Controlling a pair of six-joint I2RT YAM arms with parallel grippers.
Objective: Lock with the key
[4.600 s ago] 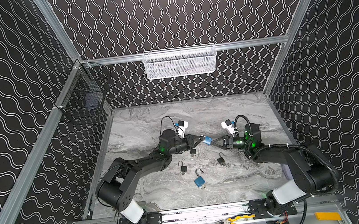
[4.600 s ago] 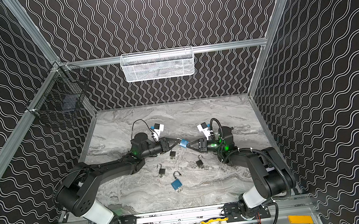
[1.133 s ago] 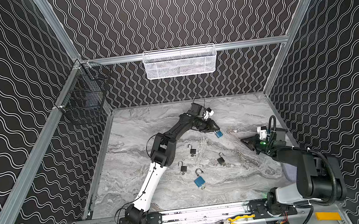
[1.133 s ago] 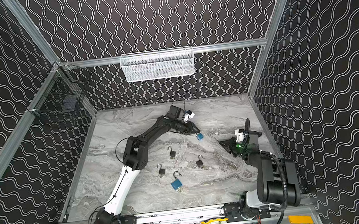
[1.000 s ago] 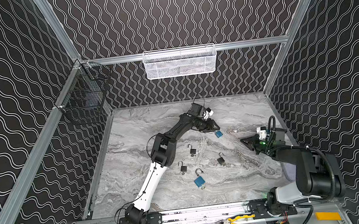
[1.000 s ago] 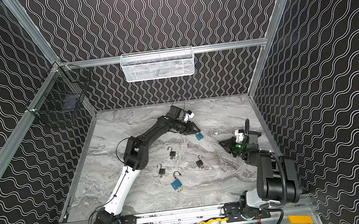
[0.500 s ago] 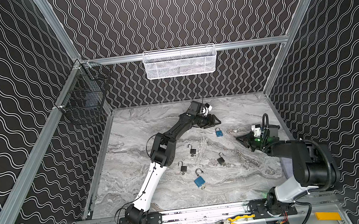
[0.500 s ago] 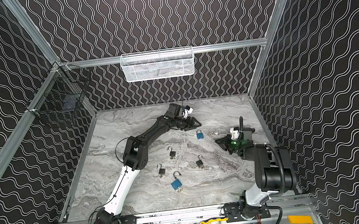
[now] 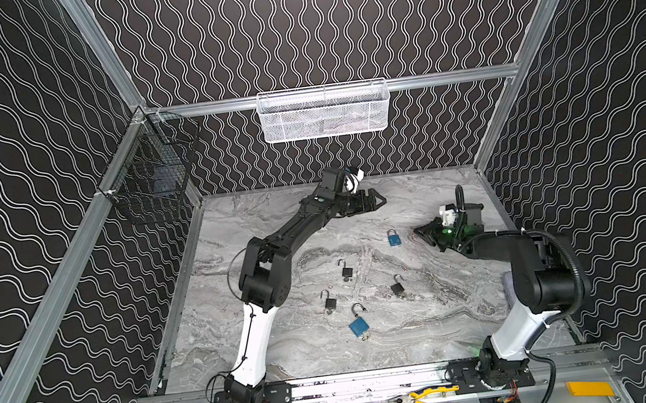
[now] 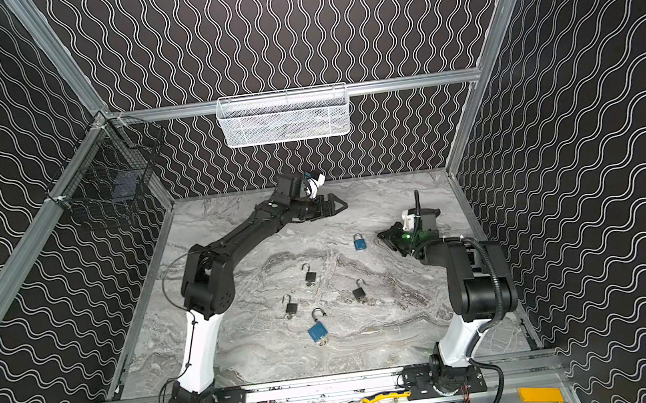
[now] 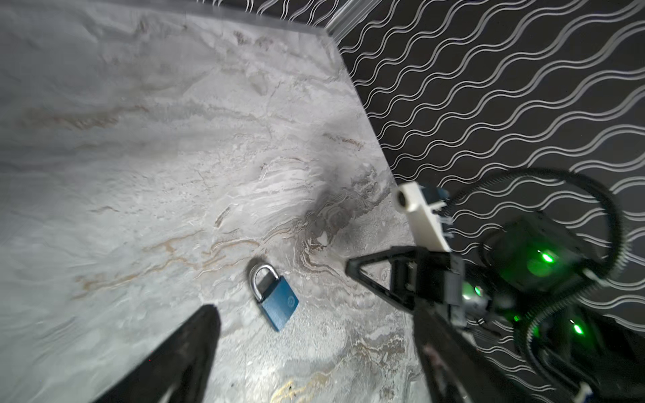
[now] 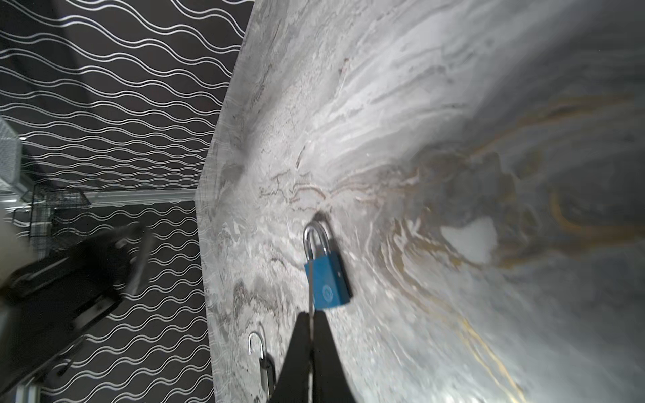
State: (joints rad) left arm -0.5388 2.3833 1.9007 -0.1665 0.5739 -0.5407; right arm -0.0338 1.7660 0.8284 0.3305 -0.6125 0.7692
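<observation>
Let go from the left tool's hold of a second ago: blue padlock (image 9: 393, 238), now flat on the tabletop (image 9: 450, 300) right of centre, shackle closed. Lifted back since then, apart at its 12 o'clock: left tool (image 9: 378, 203), jaws spread wide, empty. Just beside it at 3 o'clock, nearer than half a second ago: right tool (image 9: 419, 232), pinched tight. Shown only by the right wrist view: thin silver key (image 12: 310, 300) edge-on between those fingertips, aimed at the padlock's body, contact unclear. Toward 7 o'clock in both top views: three small black padlocks (image 9: 346, 271) and a larger blue padlock (image 9: 359, 325), shackles open.
</observation>
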